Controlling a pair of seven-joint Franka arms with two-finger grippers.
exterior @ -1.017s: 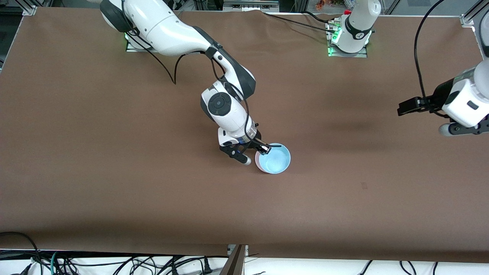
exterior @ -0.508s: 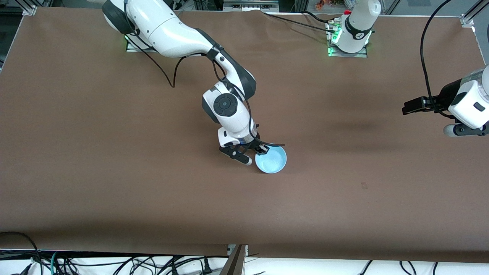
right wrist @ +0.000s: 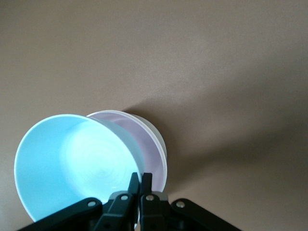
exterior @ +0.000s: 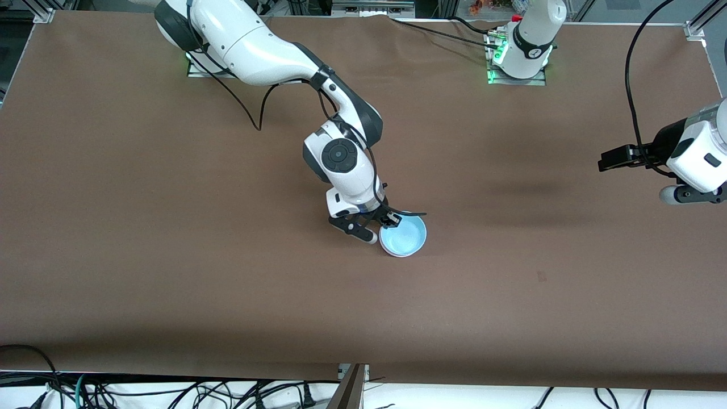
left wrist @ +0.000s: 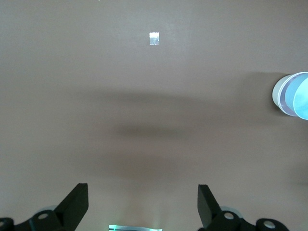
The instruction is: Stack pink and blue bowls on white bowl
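Front view: my right end effector (exterior: 381,222) has carried the blue bowl (exterior: 403,236) in over the stack mid-table; the pink edge that showed a second ago is now covered, only a white rim peeks out. Left end effector (exterior: 690,195) waits open at the left arm's end of the table (exterior: 170,255). Left wrist view: stack far off, blue bowl (left wrist: 301,95) above white bowl (left wrist: 279,94). Right wrist view: fingers (right wrist: 134,185) clamped on the blue rim, bowl tilted above pink bowl (right wrist: 144,144) nested in white bowl (right wrist: 153,129). Judgement: nearly seated, release next.

Two glossy white arms (exterior: 255,40) with dark grey joints, black cables, black tools (exterior: 379,220), green lights glowing at the bases (exterior: 514,76).
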